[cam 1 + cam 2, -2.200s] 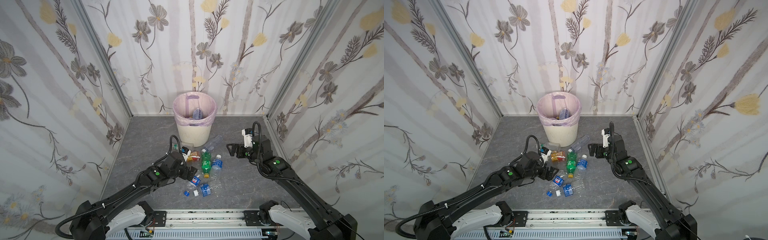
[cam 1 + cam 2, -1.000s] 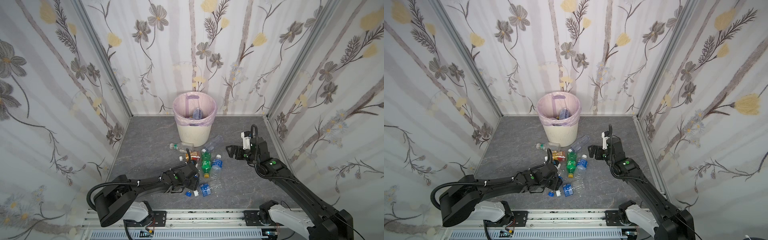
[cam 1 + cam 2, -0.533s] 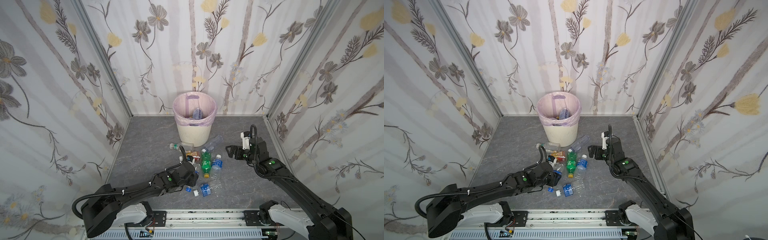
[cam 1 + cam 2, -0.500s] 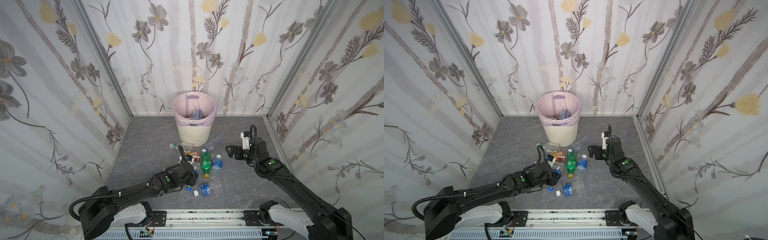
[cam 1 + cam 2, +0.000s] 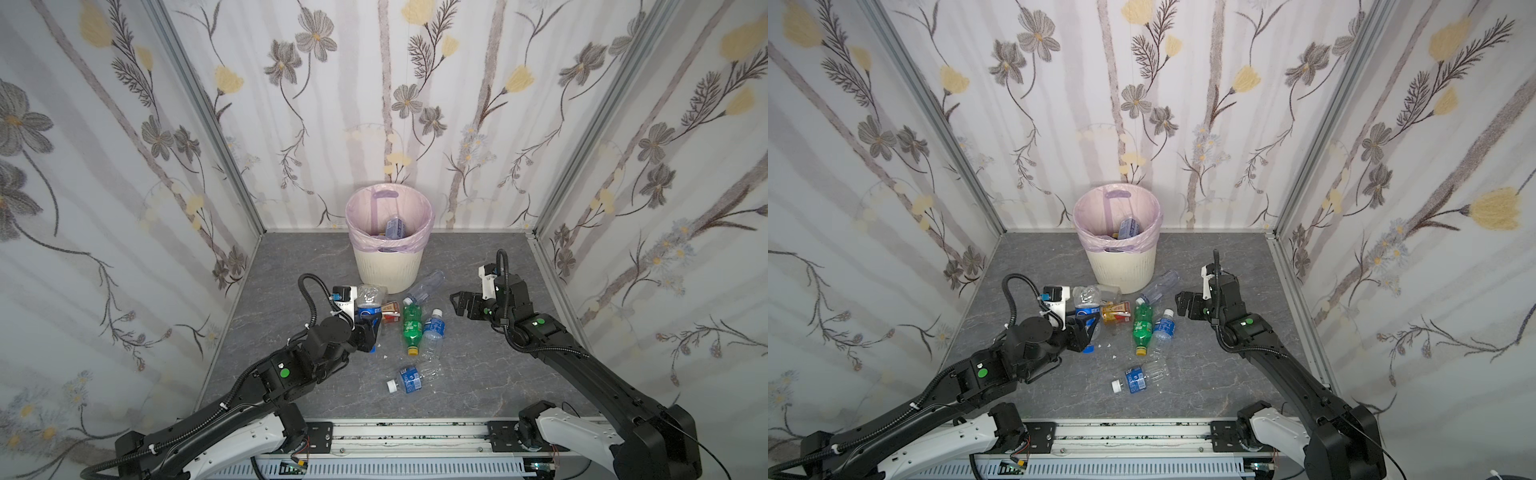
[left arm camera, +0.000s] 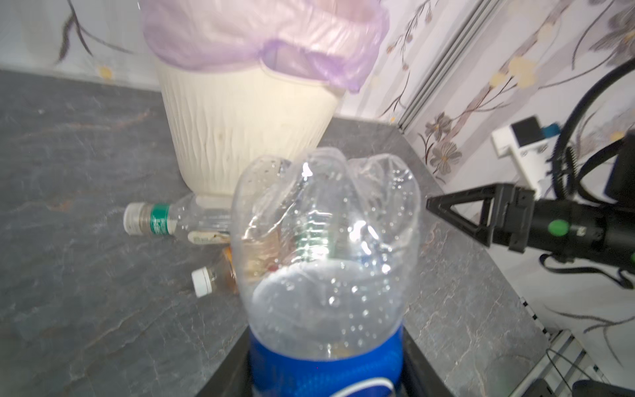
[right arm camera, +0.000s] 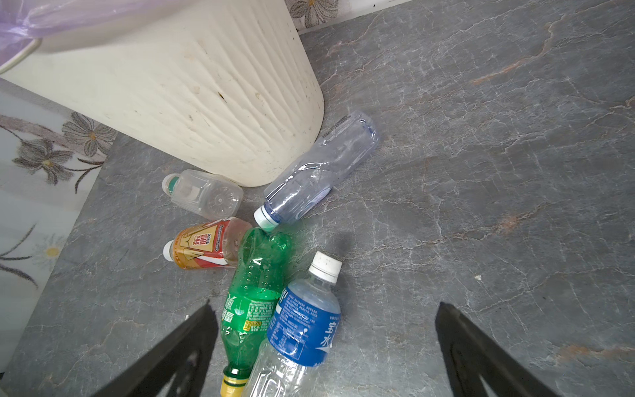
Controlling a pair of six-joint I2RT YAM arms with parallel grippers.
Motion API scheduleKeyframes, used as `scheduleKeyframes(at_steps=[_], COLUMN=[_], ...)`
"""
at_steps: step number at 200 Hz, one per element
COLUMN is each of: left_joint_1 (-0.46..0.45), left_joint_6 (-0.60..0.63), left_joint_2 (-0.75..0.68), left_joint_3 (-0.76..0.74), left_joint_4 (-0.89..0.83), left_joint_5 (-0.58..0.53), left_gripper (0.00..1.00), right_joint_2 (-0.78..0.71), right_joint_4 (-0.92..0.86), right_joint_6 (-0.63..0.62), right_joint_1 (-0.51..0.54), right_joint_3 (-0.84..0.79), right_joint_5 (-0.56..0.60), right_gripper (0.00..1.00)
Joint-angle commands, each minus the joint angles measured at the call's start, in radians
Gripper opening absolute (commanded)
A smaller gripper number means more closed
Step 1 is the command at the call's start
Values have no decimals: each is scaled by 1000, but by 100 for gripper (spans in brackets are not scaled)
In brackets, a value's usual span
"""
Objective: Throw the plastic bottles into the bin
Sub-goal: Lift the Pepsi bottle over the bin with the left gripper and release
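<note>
What worried me most was the grip. The left gripper had its jaws clamped on the blue-labelled bottle, at the label band. The long clear body stood out ahead of the jaws with nothing under it. The plastic looked thin and dented, with drops inside, so I judged it could fold or slide out during the lift.

The bin stood just beyond, much taller than the bottle. If the arm did not rise enough, the bottle's base would strike the ribbed wall or catch the lilac bag liner. Then it might push the bin or fall outside it. One bottle lay inside already.

The right gripper hung with its jaws wide apart and held nothing. It was near the bottles on the floor: the green bottle, the water bottle touching it, and the red-orange bottle. If both arms went to the bin at one time, I thought they could meet over it. A small clear bottle lay close to the foot of the bin, where a low swing might hit it.
</note>
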Motion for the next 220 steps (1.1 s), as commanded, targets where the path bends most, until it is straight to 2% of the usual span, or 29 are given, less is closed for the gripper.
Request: scheduleKeyframes(at_steps=[1,21,39,73,77,81,93,109,145,220], left_joint_1=[-1,7,55,289,312,330,368,379,386,398], left_joint_6=[98,206,278,290,282,280,292,314,284,268], left_joint_2=[48,162,295,620,661,703,812,896,837,439], left_joint_3=[136,315,490,859,901,942,1044,1114,1013,527], left_joint_4=[-2,-2,1,17,16,16,12,-3,-9,-10], left_joint_5=[-116,-153,-131,46,65,87,130,116,114,125], left_gripper=[50,54,56,57,59,66,99,100,100,100], right_joint_2=[6,5,8,6,5,5,-1,-10,-27,26], right_joint_4=[28,34,34,40,40,40,42,47,19,-40], right_joint_6=[-13,-13,-13,-12,-10,-10,-4,4,1,2], right_joint_1=[2,1,1,3,5,4,7,10,16,90], right_joint_3=[2,1,1,-3,-3,-2,-31,-49,-64,-33], right_joint_5=[9,-8,-20,-39,-41,-43,-53,-65,-83,-86], right_gripper=[100,100,100,100,100,100,100,100,100,99])
